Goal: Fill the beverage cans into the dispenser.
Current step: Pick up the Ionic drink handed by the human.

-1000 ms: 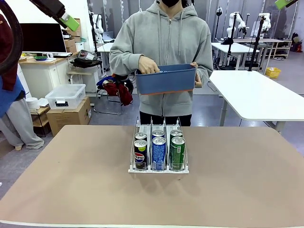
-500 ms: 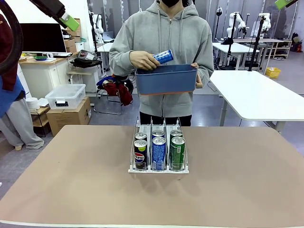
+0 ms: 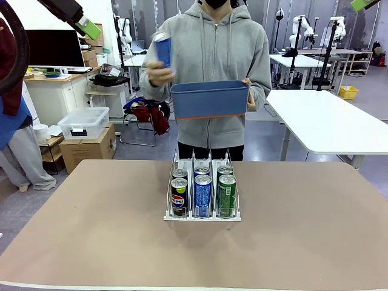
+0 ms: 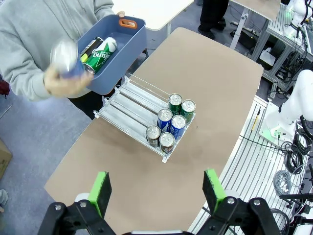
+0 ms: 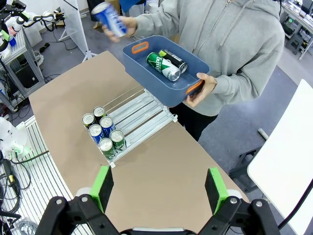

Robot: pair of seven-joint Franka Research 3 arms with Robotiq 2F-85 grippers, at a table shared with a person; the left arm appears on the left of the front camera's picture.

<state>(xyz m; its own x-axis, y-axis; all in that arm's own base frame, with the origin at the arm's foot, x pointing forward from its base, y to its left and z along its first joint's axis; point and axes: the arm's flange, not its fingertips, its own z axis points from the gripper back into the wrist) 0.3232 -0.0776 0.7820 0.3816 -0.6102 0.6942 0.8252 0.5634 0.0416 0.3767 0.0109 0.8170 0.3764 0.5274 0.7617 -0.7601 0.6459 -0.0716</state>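
Note:
The clear dispenser (image 3: 202,217) stands mid-table with several beverage cans in its front rows: black Pepsi (image 3: 179,197), blue (image 3: 202,195) and green (image 3: 227,195). Behind it a person holds a blue bin (image 3: 209,100) in one hand and lifts a blue can (image 3: 162,50) above it in the other. From above, the dispenser (image 4: 128,104) has its rear lanes bare, and a green can (image 4: 103,53) and a black can (image 4: 90,46) lie in the bin. High over the table, my left gripper (image 4: 157,192) and right gripper (image 5: 159,188) are both open and hold nothing.
A white table (image 3: 330,121) stands behind on the right. A clear plastic box (image 3: 83,123) on a cardboard box sits on the floor at far left, beside another person at the picture's edge. The brown table (image 3: 91,230) spreads wide around the dispenser.
The person's hand took a blue can out of the bin and raised it up and to picture left. Both arms stayed still with their jaws wide.

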